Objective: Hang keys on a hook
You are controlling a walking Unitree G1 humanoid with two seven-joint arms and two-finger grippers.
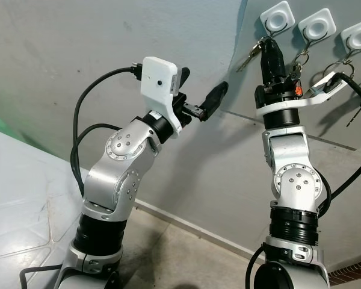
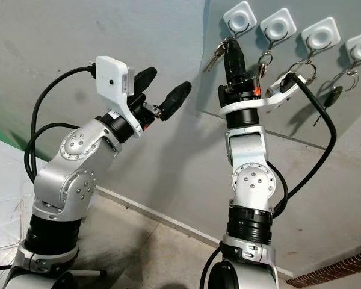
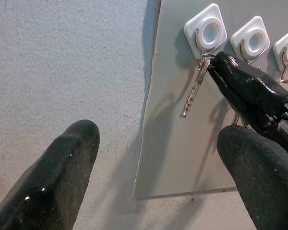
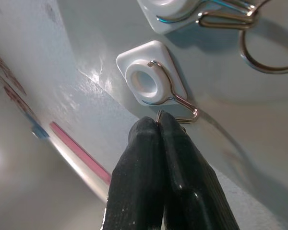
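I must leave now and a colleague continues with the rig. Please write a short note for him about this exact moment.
Right gripper: raised to the wall, fingers shut on the key ring, right at the first hook of the row.
Left gripper: open, holding nothing, in the air beside the grey board.
Key: hangs down from the ring below that hook.
Done: key brought up to the hook.
Cannot tell: whether the ring already sits over the wire.
Left: confirm it is on, open the fingers, pull the arm back. The other hooks already carry rings.

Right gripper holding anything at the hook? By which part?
Yes: the right gripper is shut on the key ring, pinched at its fingertips beside the leftmost hook; the key dangles below.
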